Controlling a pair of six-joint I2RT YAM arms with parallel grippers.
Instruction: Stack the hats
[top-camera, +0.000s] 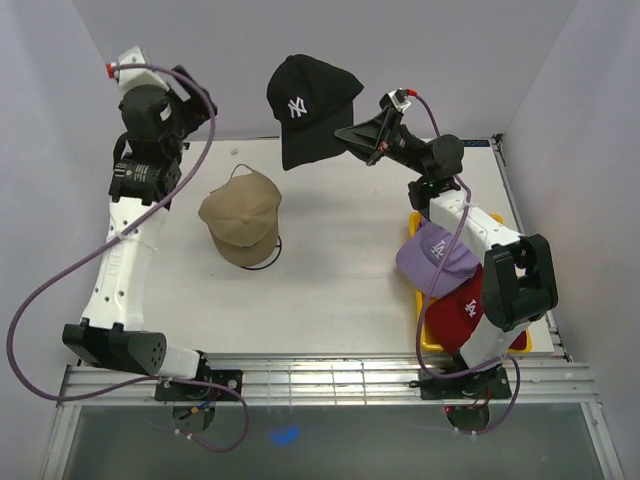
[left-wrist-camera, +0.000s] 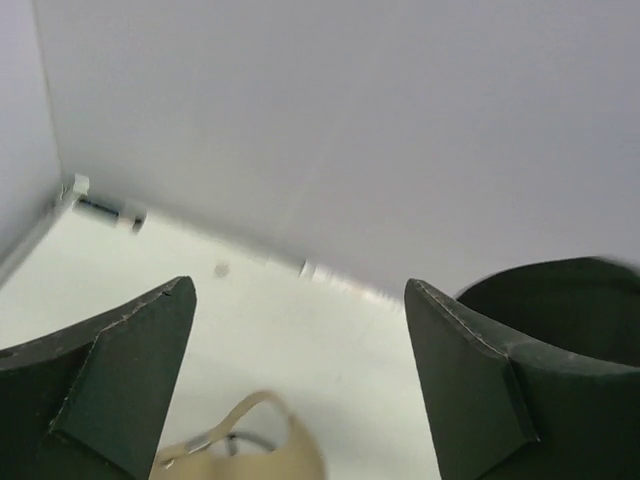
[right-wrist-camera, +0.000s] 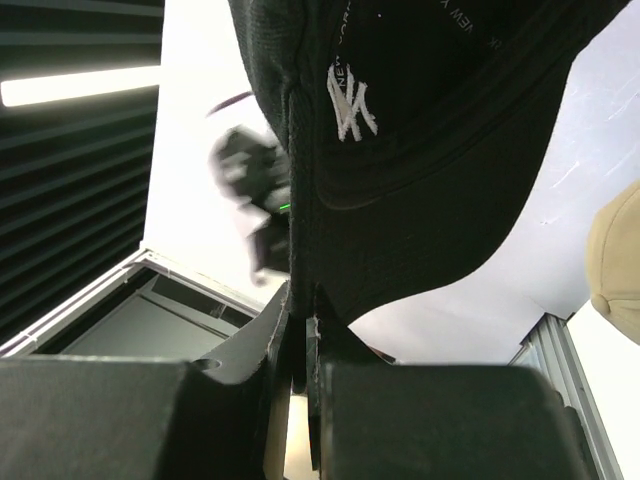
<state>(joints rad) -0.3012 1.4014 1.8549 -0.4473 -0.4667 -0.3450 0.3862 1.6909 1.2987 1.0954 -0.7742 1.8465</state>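
Yellow tray (top-camera: 424, 335), lavender cap (top-camera: 435, 258), red cap (top-camera: 455, 315) inside

NY logo and NEW YORK lettering on black cap (top-camera: 310, 100), LA logos on lavender cap (top-camera: 435, 256) and dark red cap (top-camera: 461, 316)

Bare table (top-camera: 340, 270) between tan cap (top-camera: 240, 215) and tray (top-camera: 428, 342); walls (top-camera: 430, 60) close three sides; black cap (top-camera: 310, 105) hangs raised at the back

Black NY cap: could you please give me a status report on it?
Right jaws shut on black cap brim, cap aloft. Left jaws open, empty. Tan cap on table, a thin black wire lying between them.
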